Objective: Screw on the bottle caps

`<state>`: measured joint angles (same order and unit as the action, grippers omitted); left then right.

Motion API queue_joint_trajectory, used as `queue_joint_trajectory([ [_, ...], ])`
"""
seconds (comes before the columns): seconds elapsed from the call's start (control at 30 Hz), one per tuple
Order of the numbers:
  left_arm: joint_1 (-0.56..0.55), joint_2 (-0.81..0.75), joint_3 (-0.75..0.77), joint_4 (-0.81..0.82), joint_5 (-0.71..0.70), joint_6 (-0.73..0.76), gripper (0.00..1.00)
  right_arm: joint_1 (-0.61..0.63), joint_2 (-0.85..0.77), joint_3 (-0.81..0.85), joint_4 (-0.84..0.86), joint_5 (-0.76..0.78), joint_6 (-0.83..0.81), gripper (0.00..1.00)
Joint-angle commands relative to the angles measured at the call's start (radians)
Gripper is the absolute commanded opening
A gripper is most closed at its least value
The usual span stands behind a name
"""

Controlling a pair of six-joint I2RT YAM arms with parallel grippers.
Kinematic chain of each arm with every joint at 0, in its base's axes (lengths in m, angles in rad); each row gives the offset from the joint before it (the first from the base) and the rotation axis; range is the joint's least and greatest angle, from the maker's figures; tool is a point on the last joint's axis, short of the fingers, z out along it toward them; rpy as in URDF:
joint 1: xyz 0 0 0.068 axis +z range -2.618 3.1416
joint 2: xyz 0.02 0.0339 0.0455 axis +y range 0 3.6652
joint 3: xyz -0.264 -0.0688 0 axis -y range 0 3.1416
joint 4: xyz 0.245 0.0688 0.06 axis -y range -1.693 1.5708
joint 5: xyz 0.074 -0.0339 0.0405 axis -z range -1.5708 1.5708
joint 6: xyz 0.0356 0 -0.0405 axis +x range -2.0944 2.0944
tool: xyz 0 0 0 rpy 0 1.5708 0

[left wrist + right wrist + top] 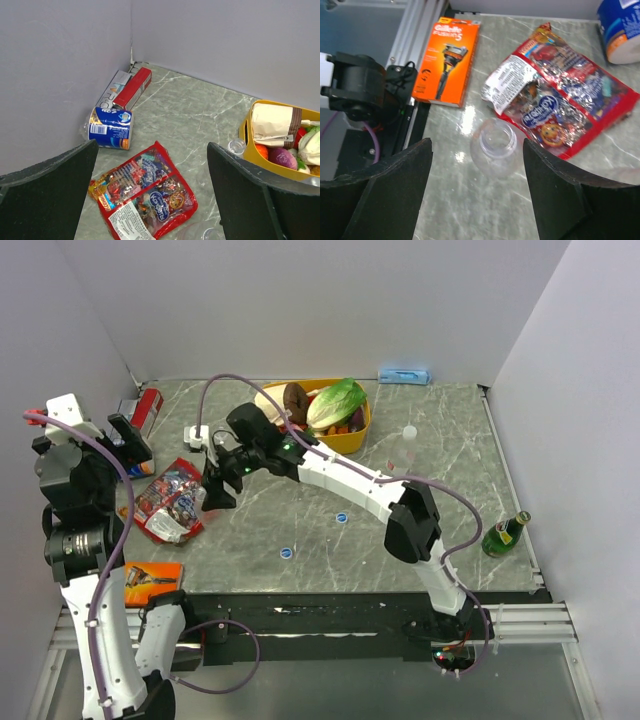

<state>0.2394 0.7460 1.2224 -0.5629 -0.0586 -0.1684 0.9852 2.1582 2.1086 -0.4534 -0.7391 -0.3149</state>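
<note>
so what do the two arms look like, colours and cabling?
The left arm and right arm are white links with black joints and black wedge-shaped jaws. A purple cable runs along each. A small green light glows near the right wrist.

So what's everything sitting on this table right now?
clear bottles: at least three, colourless; one right of the tub, one by its left side, one between the right claw's fingers
caps: two, blue, mid-table, apart
green bottle: one, dark green, right edge
tub: one, yellow, back middle, holding food items
sweets bag: one, red, left side
razor pack: one, orange, near-left
tin: one, blue and white, by left wall
box: one, red and silver, back-left corner
packet: one, pale blue, back wall
left claw: black, open
right claw: black, open around a bottle
</note>
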Motion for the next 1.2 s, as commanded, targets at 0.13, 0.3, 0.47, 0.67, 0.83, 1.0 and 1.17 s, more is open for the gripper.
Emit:
queue_joint_trajectory([
  [0.13, 0.006, 0.007, 0.055, -0.005, 0.014, 0.027, 0.96, 0.003, 0.064, 0.059, 0.119, 0.003, 0.089, 0.76],
  [0.3, 0.006, 0.016, 0.058, -0.009, 0.028, 0.032, 0.96, 0.003, 0.08, 0.044, 0.166, 0.04, 0.1, 0.72],
  [0.47, 0.006, 0.029, 0.051, -0.003, 0.051, 0.033, 0.96, -0.014, 0.083, 0.039, 0.174, 0.017, 0.108, 0.44],
  [0.67, -0.003, 0.071, 0.009, 0.07, 0.283, 0.096, 0.96, -0.062, -0.072, 0.002, 0.035, -0.098, 0.016, 0.19],
  [0.83, -0.078, 0.136, -0.023, 0.104, 0.745, 0.196, 0.96, -0.182, -0.431, -0.268, -0.096, -0.16, -0.145, 0.13],
  [1.0, -0.399, 0.173, -0.067, 0.124, 0.738, 0.267, 0.96, -0.339, -0.584, -0.265, -0.311, -0.189, -0.165, 0.11],
  [1.17, -0.6, 0.149, -0.219, 0.33, 0.731, 0.208, 0.96, -0.424, -0.627, -0.199, -0.363, -0.2, -0.115, 0.11],
])
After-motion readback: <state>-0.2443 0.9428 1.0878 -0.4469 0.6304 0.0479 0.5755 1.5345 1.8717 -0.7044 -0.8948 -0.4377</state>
